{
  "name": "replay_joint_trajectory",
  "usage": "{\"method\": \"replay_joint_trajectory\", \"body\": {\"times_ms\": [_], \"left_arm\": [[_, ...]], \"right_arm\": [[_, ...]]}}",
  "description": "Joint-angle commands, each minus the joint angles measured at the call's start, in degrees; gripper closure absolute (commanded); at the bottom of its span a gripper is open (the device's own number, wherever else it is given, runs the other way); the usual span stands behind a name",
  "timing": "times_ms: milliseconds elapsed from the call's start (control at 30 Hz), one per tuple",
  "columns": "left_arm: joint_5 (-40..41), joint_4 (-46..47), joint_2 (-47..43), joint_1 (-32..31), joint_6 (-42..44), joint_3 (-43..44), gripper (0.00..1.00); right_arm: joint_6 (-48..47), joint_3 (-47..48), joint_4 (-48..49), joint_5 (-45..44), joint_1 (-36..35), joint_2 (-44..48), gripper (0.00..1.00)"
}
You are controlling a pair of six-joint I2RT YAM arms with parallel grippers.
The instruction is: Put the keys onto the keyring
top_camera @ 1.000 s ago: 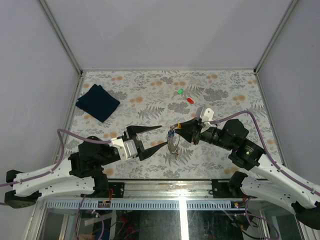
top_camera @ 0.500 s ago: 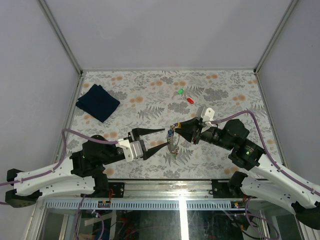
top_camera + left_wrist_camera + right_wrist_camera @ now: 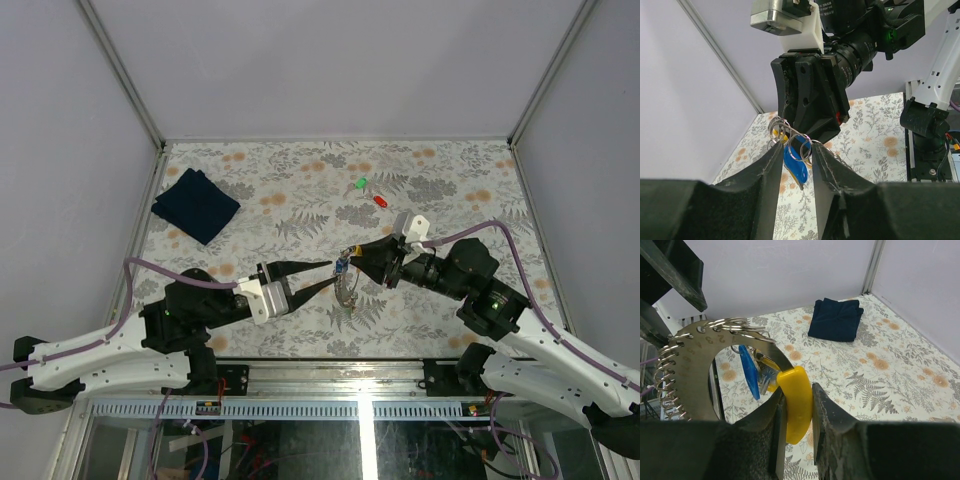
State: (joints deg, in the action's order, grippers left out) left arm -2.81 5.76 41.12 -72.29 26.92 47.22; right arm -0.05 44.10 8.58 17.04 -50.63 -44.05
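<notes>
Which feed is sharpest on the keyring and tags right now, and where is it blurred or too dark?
Left wrist: keyring and blue tag crisp and well lit; its own fingers dark and soft in the foreground. Right wrist: yellow tag sharp between blurred, shadowed fingers. Top external: light even, but the keyring is too small to resolve.

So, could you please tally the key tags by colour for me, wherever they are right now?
green key tag: 1
red key tag: 1
yellow key tag: 1
blue key tag: 1
Total: 4
</notes>
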Motion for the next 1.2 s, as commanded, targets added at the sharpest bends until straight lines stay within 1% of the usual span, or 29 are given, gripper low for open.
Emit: {"method": "replay_joint_trajectory", "body": {"times_ms": [0,133,267,900,967,1033,1100,1167], "left_arm": [[1.21,1.34,0.14,-0.26,0.93,2.29,0.72],[1.61,1.19,0.17,-0.21,1.08,2.33,0.76],[1.58,1.11,0.51,-0.22,1.1,2.24,0.76],[0.14,-0.78,2.17,-0.19,1.16,2.85,0.58],[0.27,-1.3,2.04,-0.19,1.2,3.0,0.58],[0.63,-1.51,1.86,-0.19,1.15,3.04,0.62],[1.03,-1.56,1.85,-0.26,1.21,3.26,0.7],[1.27,-1.59,1.57,-0.21,1.19,3.46,0.74]], "right_arm": [[0.85,1.78,5.4,0.63,-0.21,0.9,0.99],[0.88,1.61,5.57,0.63,-0.19,1.04,0.99],[1.01,1.52,5.75,0.67,-0.23,1.11,0.99],[0.86,1.1,5.81,0.33,-0.18,1.57,0.99],[0.84,1.06,6.01,0.04,-0.22,1.6,0.99],[0.81,1.1,6.06,0.01,-0.23,1.62,0.99],[1.0,1.24,6.04,0.08,-0.23,1.58,0.99],[1.04,1.26,5.99,0.1,-0.21,1.41,0.99]]}}
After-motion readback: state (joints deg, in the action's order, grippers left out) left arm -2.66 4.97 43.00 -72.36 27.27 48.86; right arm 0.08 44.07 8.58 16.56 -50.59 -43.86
